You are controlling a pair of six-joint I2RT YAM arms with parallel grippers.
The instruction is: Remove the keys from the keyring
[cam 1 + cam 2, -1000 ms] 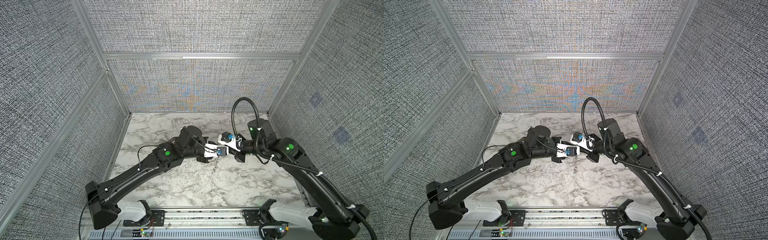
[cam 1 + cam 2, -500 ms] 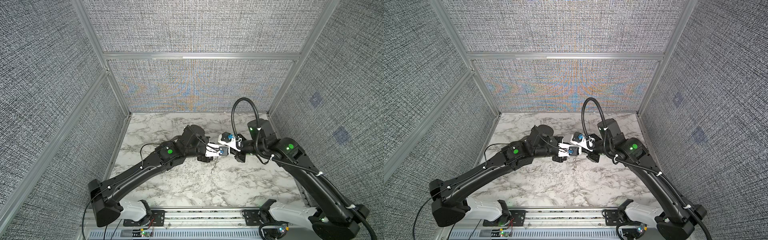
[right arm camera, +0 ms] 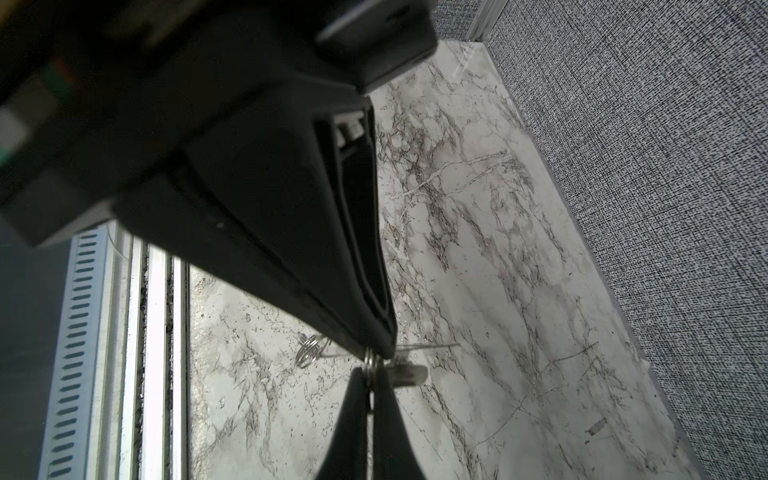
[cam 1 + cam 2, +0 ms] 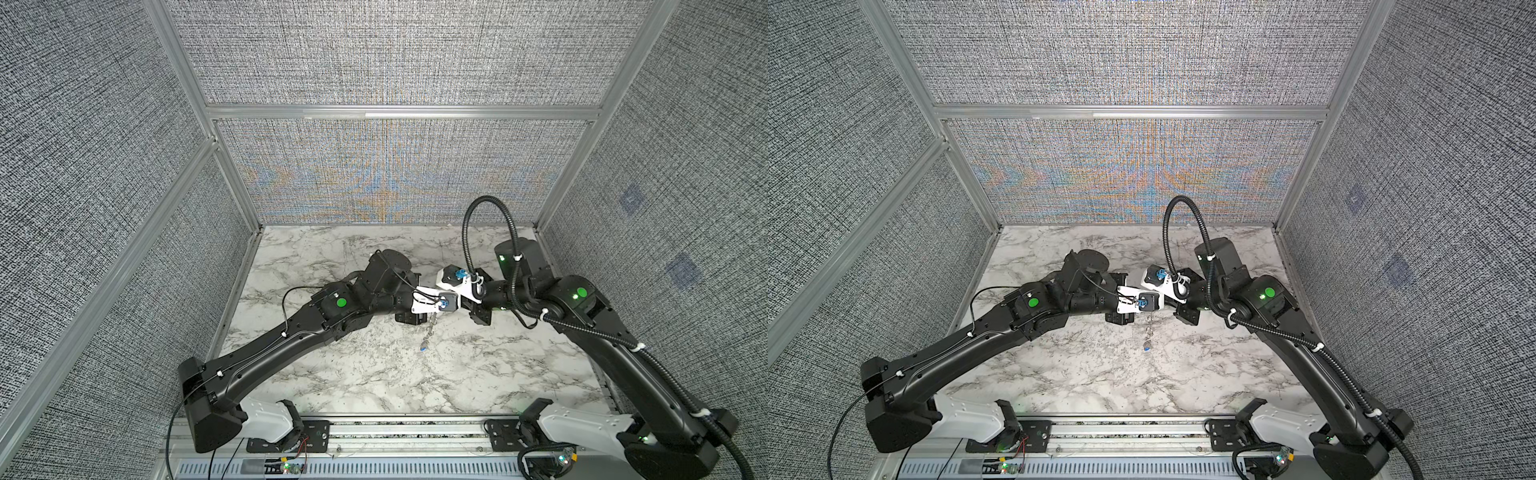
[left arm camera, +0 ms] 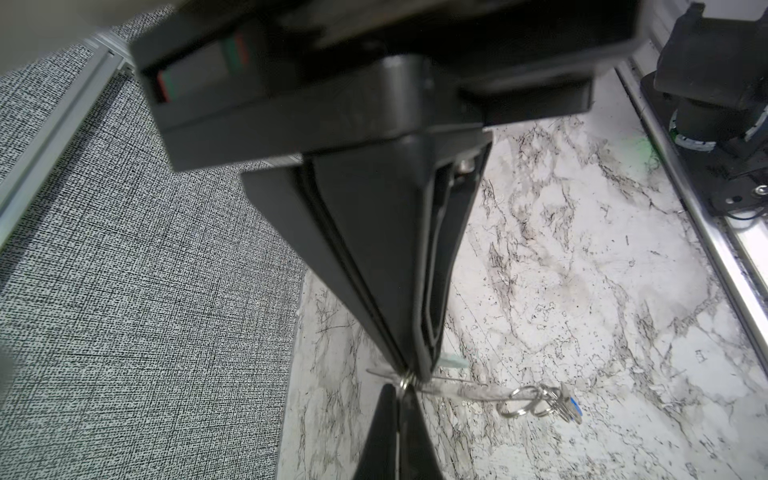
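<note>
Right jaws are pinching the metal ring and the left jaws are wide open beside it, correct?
No: the left gripper has its jaws shut on the metal ring too, as the left wrist view shows. The right gripper does pinch it.

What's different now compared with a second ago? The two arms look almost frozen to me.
The left arm edged slightly toward the middle, and its left fingers closed onto the keyring. Unchanged: the right fingers stay shut on the same ring, and the blue tag still dangles beneath them.
</note>
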